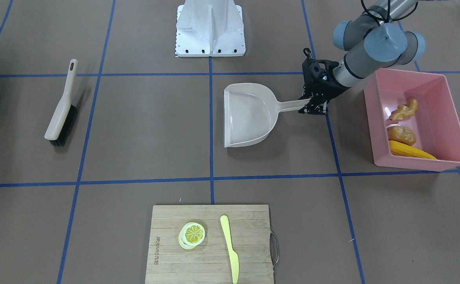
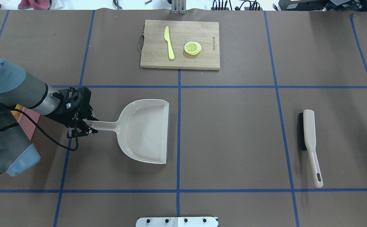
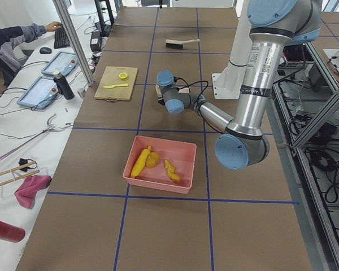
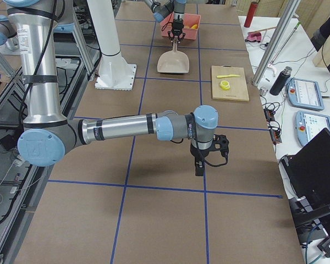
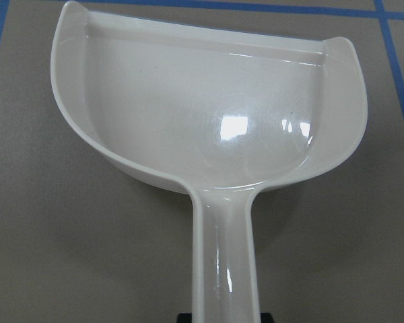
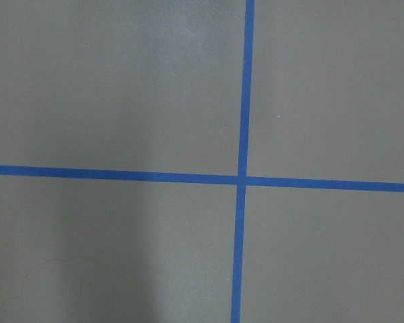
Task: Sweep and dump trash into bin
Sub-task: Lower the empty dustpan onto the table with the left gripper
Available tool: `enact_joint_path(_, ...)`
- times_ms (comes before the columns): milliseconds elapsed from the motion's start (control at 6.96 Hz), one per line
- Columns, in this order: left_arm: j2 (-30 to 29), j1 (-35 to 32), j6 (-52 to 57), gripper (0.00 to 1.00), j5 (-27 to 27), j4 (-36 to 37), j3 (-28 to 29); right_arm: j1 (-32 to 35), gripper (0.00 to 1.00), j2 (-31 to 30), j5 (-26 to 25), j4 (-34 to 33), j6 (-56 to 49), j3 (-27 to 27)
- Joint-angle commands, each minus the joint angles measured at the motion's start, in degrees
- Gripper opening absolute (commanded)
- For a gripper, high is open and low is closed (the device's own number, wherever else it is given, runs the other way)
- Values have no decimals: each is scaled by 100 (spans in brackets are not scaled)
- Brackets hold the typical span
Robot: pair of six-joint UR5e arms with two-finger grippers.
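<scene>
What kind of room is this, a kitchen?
Probably a robot lab, not a kitchen: a big robot arm over a table gridded with blue tape, toy food in a pink bin, and tablets alongside.

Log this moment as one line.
bin holds corn cob, ginger root, potato | dustpan empty | left gripper at its handle | right gripper over table

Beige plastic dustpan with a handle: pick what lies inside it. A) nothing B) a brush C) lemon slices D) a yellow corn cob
A: the beige plastic dustpan is bare inside; the yellow toy corn cob lies in the pink plastic tub with the tan ginger root and brown-orange potato.
</scene>
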Motion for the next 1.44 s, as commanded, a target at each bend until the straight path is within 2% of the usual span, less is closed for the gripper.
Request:
enact_joint_path(0,-203,5,-59,3,12,-16,152,47,100,-57,11,-4,4,-53)
enact_joint_path(144,-239,5,-59,11,-23,-25,152,169,100,-92,20,-12,4,-62)
enact_joint_path(287,-239,5,-50,30,-41,-33,161,266,100,-170,37,-4,4,-62)
enact_joint_path(431,-239,5,-33,54,-41,-33,161,345,100,-206,203,-12,4,-62)
enact_joint_path(575,-239,5,-50,99,-58,-33,161,381,100,-250,239,-4,-5,-53)
enact_joint_path(1006,-230,-108,-50,99,-120,-173,144,390,100,-285,240,-4,-5,-1)
enact_joint_path(1293,-82,-914,-50,99,-373,-218,135,460,100,-356,240,5,-49,17)
